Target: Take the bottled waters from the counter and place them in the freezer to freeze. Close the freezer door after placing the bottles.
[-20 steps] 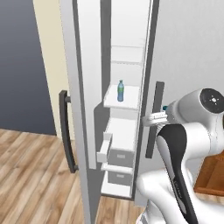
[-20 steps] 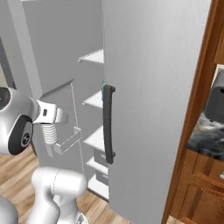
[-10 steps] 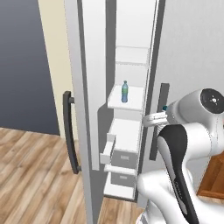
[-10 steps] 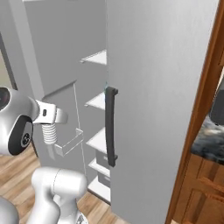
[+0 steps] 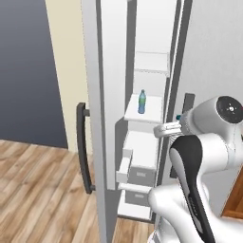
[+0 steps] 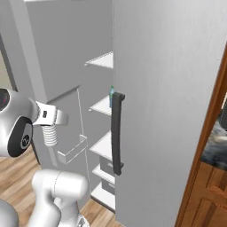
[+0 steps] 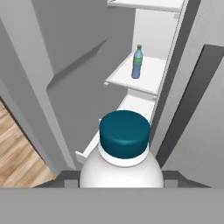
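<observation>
Right now I am carrying the second bottle [image 7: 124, 153], whitish with a dark teal cap, low in the middle of the hand view; my tool [image 7: 120, 177] is probably clamped on its body, though the fingertips are hidden. The blue-tinted bottle [image 7: 137, 62] is standing on a white shelf [image 7: 148, 78] at upper centre, inside the freezer [image 5: 152, 109]. Reaching in, I could clip the freezer door [image 5: 95, 118] at left or topple that standing bottle. Wooden floor [image 5: 38, 190] is showing at lower left.
</observation>
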Controlling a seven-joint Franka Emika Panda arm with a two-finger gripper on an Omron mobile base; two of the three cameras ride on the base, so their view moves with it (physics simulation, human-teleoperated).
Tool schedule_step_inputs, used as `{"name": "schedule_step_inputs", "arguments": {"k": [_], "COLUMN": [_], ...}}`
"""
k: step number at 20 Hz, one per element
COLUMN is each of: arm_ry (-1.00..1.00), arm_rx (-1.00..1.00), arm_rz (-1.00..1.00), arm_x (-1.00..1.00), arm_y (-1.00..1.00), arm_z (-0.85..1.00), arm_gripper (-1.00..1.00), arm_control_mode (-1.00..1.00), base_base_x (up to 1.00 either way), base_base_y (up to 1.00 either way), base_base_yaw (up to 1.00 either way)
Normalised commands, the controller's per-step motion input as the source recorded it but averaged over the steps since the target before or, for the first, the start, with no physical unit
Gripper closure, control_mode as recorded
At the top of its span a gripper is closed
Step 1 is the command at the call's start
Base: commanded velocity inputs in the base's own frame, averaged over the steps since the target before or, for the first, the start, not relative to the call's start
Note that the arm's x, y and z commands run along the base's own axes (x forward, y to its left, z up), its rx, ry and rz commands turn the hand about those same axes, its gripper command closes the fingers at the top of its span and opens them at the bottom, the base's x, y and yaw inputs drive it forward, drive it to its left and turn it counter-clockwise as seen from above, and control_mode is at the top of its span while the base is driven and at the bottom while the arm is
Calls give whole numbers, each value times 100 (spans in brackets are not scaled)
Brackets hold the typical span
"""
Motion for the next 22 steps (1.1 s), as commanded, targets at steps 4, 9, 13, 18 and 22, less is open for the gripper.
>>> {"name": "schedule_step_inputs", "arguments": {"k": [4, 9, 13, 18, 22], "arm_ry": [0, 0, 0, 0, 0], "arm_rx": [0, 0, 0, 0, 0], "arm_rz": [0, 0, 0, 0, 0], "arm_x": [0, 0, 0, 0, 0], "arm_y": [0, 0, 0, 0, 0], "arm_z": [0, 0, 0, 0, 0], "arm_gripper": [100, 100, 100, 100, 100], "arm_control_mode": [100, 100, 100, 100, 100], "base_base_x": [47, 42, 41, 47, 39], "base_base_y": [1, 0, 0, 0, 1], "base_base_yaw": [0, -2, -4, -7, -6]}}
